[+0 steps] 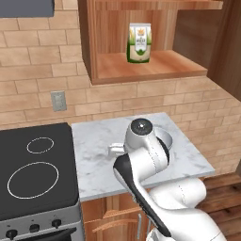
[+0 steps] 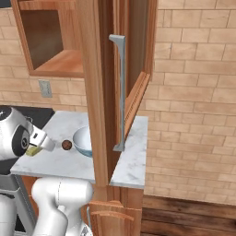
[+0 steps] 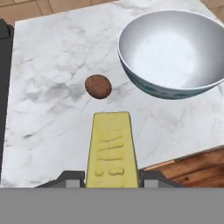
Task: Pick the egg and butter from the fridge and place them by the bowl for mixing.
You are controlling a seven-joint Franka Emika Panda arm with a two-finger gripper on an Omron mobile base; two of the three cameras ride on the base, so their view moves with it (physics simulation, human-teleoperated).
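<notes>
Gripper (image 3: 112,178) clamps butter (image 3: 112,151), seemingly above counter (image 3: 48,96)

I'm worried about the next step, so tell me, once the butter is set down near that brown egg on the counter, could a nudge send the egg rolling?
Probably yes. The egg is rounded and lies free on smooth marble counter, apart from the bowl. It would likely wobble off unevenly. The butter, flat-sided, should stay put.
</notes>
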